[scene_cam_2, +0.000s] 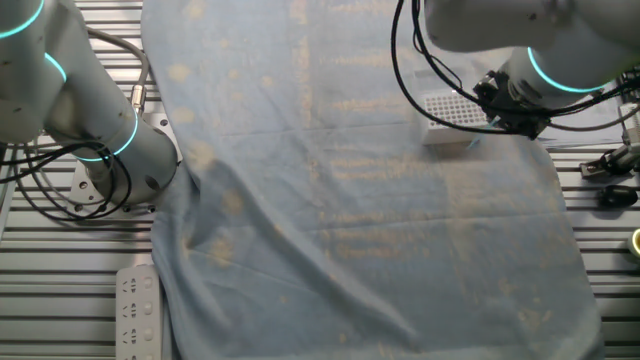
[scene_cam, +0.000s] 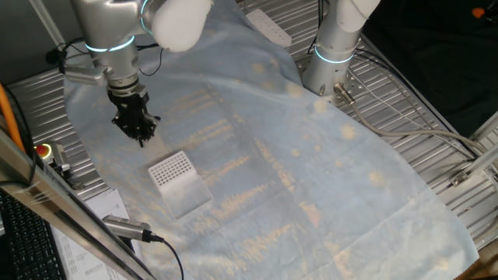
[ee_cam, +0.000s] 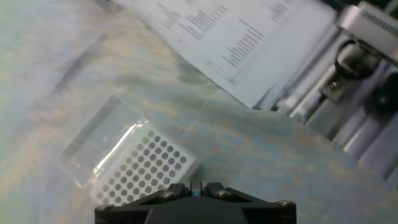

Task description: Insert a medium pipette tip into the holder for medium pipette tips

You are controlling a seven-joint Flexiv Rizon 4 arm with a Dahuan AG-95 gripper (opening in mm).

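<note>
The holder for medium pipette tips point(scene_cam: 173, 173) is a small white box with a grid of holes, lying on the pale cloth; it also shows in the other fixed view point(scene_cam_2: 450, 110) and in the hand view point(ee_cam: 144, 169). Its clear lid point(ee_cam: 102, 146) lies open beside it. My gripper point(scene_cam: 141, 132) hangs above the cloth, a little behind and to the left of the holder and apart from it. In the hand view the jaws point(ee_cam: 196, 186) stand close together on a thin pale teal sliver, the medium pipette tip point(ee_cam: 196, 188), of which only a small part shows.
A pale blue cloth point(scene_cam: 296, 171) covers the table. A printed paper sheet point(ee_cam: 236, 37) lies in front and to the left of the holder. A second robot base point(scene_cam: 327, 62) stands at the back. Cables and metal fittings point(scene_cam_2: 610, 165) lie at the table's edge, and a white power strip point(scene_cam: 268, 27) at the back.
</note>
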